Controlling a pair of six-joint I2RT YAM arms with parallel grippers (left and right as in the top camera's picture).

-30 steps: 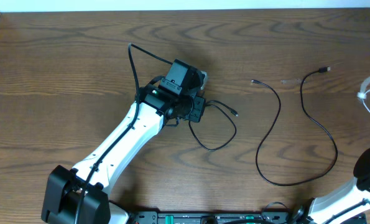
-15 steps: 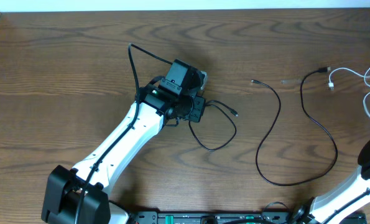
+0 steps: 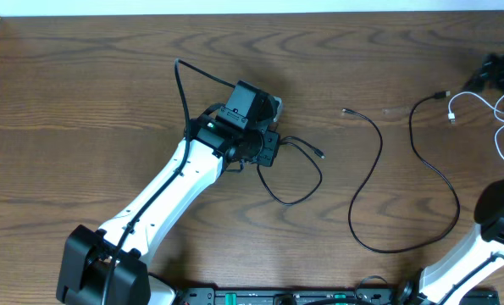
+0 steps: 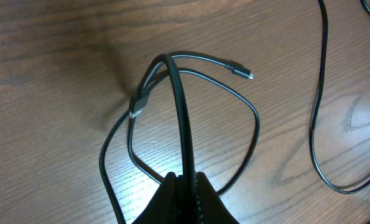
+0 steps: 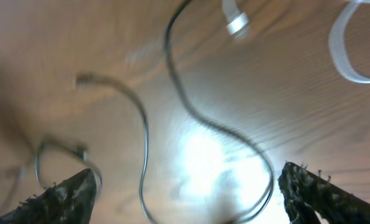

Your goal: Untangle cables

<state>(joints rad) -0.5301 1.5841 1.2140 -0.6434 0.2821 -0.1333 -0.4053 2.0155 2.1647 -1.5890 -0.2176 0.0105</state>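
Wide wooden table (image 3: 82,102) fills the overhead view. The left arm (image 3: 171,191) stretches from the lower left corner up to the middle, white and in plain sight. The right arm (image 3: 499,219) is only half there, cut by the lower right edge.

The long black cable (image 3: 379,146) lies loose right of centre in one big open loop, both small plugs at the top, pointing out to left and right. It's touching nothing. Just beside it, the white cable (image 5: 334,43) runs off the right edge, so its far end is out of view, with its plug (image 3: 451,118) close to the black cable's right-hand end.

A short black cord (image 4: 183,124) curls by the left arm's tip. On the wrist camera, the left gripper (image 4: 186,190) has its fingers pressed together at the bottom edge, pinching that cord, which rises from between them. Most of the fingers are cut off.

The right gripper (image 3: 493,72) is a dark shape at the top right edge overhead. Its own camera is badly blurred, but the fingers stand spread wide with only table and cable beneath them
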